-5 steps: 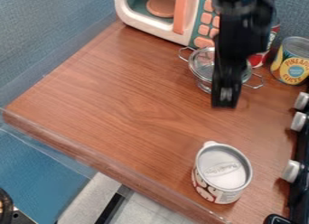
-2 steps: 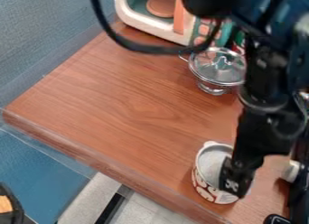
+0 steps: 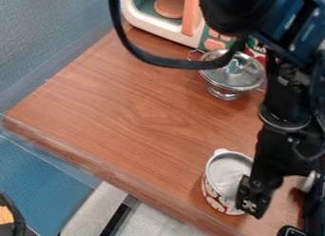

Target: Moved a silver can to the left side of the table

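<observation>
When we look at the gripper (image 3: 251, 205), we find it low over the table (image 3: 133, 116), at the right-hand rim of the silver can (image 3: 223, 174). Its jaws are turned in such a way that we cannot tell whether they stand wide or narrow, and we also cannot tell whether they touch the can or hold it. The can stands upright near the front edge of the table, in the lower right part of the view, and the gripper covers a part of its right side.

Compared with the first frame, where we see the gripper high up in front of the metal pot (image 3: 222, 93), it is now down beside the can. Since the second frame it has shifted only a little, toward the right and the bottom of the view. The can and the pot remain in their same places.
</observation>
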